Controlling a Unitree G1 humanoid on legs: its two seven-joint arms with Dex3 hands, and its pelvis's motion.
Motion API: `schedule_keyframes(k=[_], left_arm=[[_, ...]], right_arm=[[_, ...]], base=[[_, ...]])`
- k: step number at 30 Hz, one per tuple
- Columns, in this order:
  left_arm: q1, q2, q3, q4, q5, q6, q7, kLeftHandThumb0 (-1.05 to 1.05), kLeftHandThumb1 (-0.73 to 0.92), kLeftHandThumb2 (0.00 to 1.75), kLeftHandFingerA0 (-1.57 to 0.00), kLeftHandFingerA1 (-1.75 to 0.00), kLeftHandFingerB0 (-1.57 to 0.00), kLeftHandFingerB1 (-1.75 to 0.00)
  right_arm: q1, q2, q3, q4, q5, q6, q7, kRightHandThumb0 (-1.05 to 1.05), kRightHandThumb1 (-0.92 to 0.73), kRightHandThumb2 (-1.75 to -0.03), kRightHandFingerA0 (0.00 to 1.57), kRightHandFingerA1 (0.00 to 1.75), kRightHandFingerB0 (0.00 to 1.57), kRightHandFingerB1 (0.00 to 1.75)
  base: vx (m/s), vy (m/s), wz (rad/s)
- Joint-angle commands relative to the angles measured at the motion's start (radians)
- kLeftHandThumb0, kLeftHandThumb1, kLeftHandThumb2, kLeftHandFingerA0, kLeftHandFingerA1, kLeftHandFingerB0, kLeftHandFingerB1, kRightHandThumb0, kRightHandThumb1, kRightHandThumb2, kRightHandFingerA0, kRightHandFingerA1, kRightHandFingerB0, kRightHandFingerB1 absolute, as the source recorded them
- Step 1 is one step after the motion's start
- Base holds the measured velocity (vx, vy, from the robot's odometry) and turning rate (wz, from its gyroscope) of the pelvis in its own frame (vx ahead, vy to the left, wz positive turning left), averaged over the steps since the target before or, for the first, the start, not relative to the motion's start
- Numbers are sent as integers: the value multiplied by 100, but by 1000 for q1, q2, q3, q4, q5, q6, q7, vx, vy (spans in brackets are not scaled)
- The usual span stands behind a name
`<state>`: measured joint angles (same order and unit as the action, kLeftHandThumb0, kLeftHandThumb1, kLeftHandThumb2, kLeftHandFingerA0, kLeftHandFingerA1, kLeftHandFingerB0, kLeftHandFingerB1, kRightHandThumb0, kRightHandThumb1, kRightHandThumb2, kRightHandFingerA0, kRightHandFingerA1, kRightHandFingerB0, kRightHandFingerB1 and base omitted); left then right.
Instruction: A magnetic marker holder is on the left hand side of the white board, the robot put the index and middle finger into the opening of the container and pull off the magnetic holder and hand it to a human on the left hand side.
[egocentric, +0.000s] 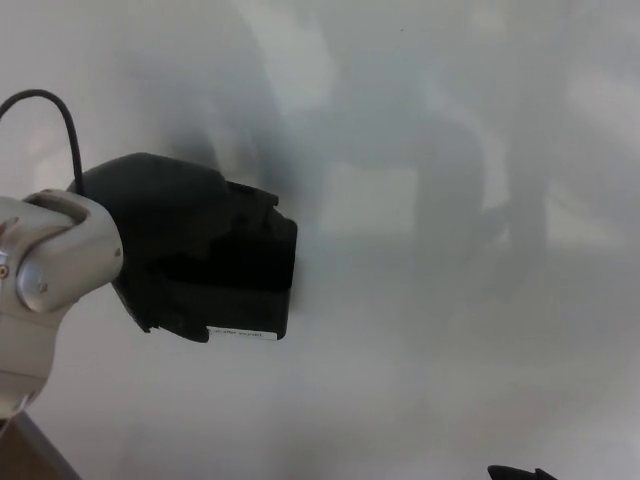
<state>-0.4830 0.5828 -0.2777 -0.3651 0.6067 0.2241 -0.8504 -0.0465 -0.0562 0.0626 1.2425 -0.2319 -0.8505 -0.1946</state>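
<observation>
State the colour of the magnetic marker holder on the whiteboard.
Black, with a small white label strip along its bottom edge; the magnetic marker holder shows best in the head view.

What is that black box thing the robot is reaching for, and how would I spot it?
Start with the big whiteboard that fills almost the whole picture, then look to its left part, where the left robot hand comes in. Under and beside that hand sits the magnetic marker holder: a black boxy container against the board. Its square edges and the small pale label strip along its bottom set it apart from the rounded hand.
</observation>
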Motion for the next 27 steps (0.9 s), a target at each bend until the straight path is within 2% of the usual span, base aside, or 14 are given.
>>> schedule_keyframes(k=[1, 6, 7, 9, 10, 11, 16, 19, 20, 23, 24, 25, 26, 27], left_arm=[[-42, 5, -10, 48, -17, 5, -16, -49, 35, 65, -73, -67, -29, -39], [-72, 14, -32, 57, 1, 2, -29, -47, 40, 53, -73, -76, -35, -32], [-75, 17, -35, 58, 3, -1, -27, -47, 40, 53, -73, -73, -35, -32], [-76, 19, -35, 57, 2, 0, -26, -47, 40, 53, -73, -73, -35, -32], [-76, 21, -39, 52, 3, -9, -24, -48, 40, 53, -67, -52, -36, -33], [-77, 21, -40, 46, 1, -11, -25, -53, 35, 66, -58, -52, -32, -39], [-91, 17, -63, 19, 30, 19, -47, -48, 40, 53, -53, -42, -35, -32], [-112, 13, -81, 14, 50, 44, -67, -54, 38, 55, -39, -39, -31, -32], [-114, 12, -86, 11, 54, 54, -75, -54, 39, 55, -37, -39, -30, -32], [-131, 15, -101, 7, 67, 78, -105, -50, 41, 53, -35, -38, -29, -31], [-139, 19, -108, 10, 64, 90, -128, -24, 20, 81, -14, -53, -11, -50], [-143, 22, -112, 12, 61, 98, -145, -24, 20, 81, -14, -53, -11, -50], [-149, 26, -121, 14, 61, 116, -172, -56, 38, 66, -26, -44, -18, -35], [-153, 28, -128, 13, 65, 132, -191, -56, 38, 66, -26, -44, -18, -35]], right_arm=[[0, -18, -6, -1, 3, -14, -5, -49, -75, -62, 75, 50, 53, 37], [-3, -19, -2, 1, -5, -16, -13, -52, -75, -62, 76, 50, 53, 36], [-5, -19, 0, 1, -7, -14, -14, -53, -61, -92, 68, 64, 47, 53], [-7, -19, 1, 3, -6, -13, -11, -53, -61, -92, 68, 64, 47, 53], [-7, -19, 1, 2, -5, -7, -7, -52, -61, -91, 66, 63, 46, 52], [-7, -20, 1, 2, -5, -4, -4, -53, -61, -91, 66, 63, 46, 52], [-6, -27, 3, 1, -9, -9, -9, -54, -61, -92, 69, 64, 46, 52], [-16, -28, 5, -3, -13, -7, -17, -53, -61, -92, 68, 63, 47, 53], [-15, -29, 6, -4, -15, -9, -20, -49, -76, -62, 76, 50, 53, 37], [-19, -28, 0, -2, -6, -18, -8, -48, -75, -62, 76, 51, 53, 38], [-19, -29, 0, -2, -6, -20, -6, -50, -75, -64, 76, 52, 53, 38], [-18, -30, 0, -2, -7, -20, -5, -50, -75, -64, 76, 52, 53, 38], [-17, -31, 1, -2, -9, -20, -6, -49, -75, -64, 76, 52, 53, 38], [-16, -31, 0, -2, -8, -21, -4, -49, -75, -64, 76, 52, 53, 38]], base=[[0, 0, 0], [0, 0, 0], [0, 0, 0], [0, 0, 0], [0, 0, 0], [0, 0, 0], [0, 0, 0], [0, 0, 0], [0, 0, 0], [0, 0, 0], [0, 0, 0], [0, 0, 0], [0, 0, 0], [0, 0, 0]])
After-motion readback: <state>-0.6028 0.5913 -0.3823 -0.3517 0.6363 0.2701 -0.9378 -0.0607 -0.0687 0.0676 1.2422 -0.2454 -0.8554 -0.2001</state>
